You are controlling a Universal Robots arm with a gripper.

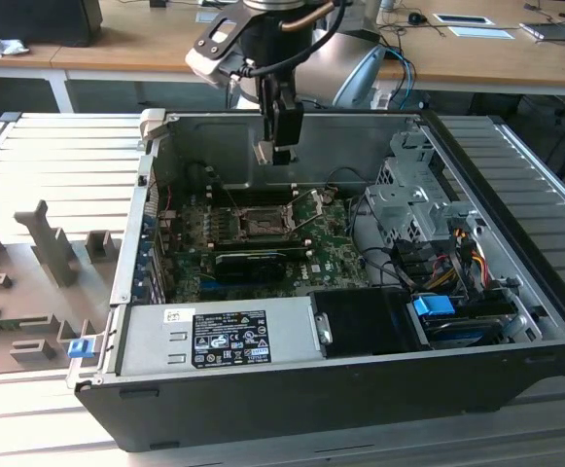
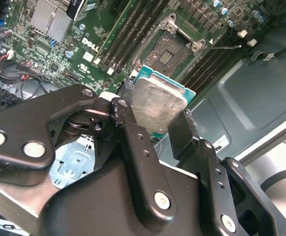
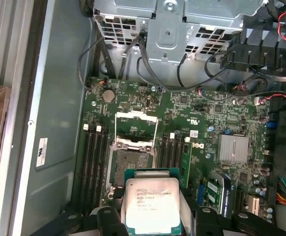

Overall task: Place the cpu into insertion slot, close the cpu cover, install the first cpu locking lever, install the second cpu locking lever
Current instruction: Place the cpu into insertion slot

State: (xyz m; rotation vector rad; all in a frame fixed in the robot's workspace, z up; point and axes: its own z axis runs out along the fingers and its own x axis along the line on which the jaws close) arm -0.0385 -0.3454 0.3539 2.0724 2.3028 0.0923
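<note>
My gripper (image 1: pixel 280 146) hangs above the open computer case, shut on the cpu (image 1: pixel 265 153). In both wrist views the cpu (image 2: pixel 157 104) (image 3: pixel 151 202) is a silvery square chip on a teal base, pinched by its edges between the black fingers (image 2: pixel 133 135). The insertion slot (image 3: pixel 125 164) (image 2: pixel 170 51) (image 1: pixel 258 222) lies open on the green motherboard (image 3: pixel 206 118), its dark centre bare, some way below the chip. The cpu cover (image 3: pixel 135 129) stands raised at the socket's edge. Thin locking levers (image 1: pixel 306 209) (image 2: pixel 224 47) stick up, unlatched.
Black memory slots (image 3: pixel 93 157) flank the socket. A finned heatsink (image 3: pixel 233 147), a drive cage (image 1: pixel 408 195) with loose cables and a power supply (image 1: pixel 214 336) crowd the case. The case walls (image 1: pixel 146 195) rise around the board. Grey fixtures (image 1: pixel 39 243) sit at the exterior view's left.
</note>
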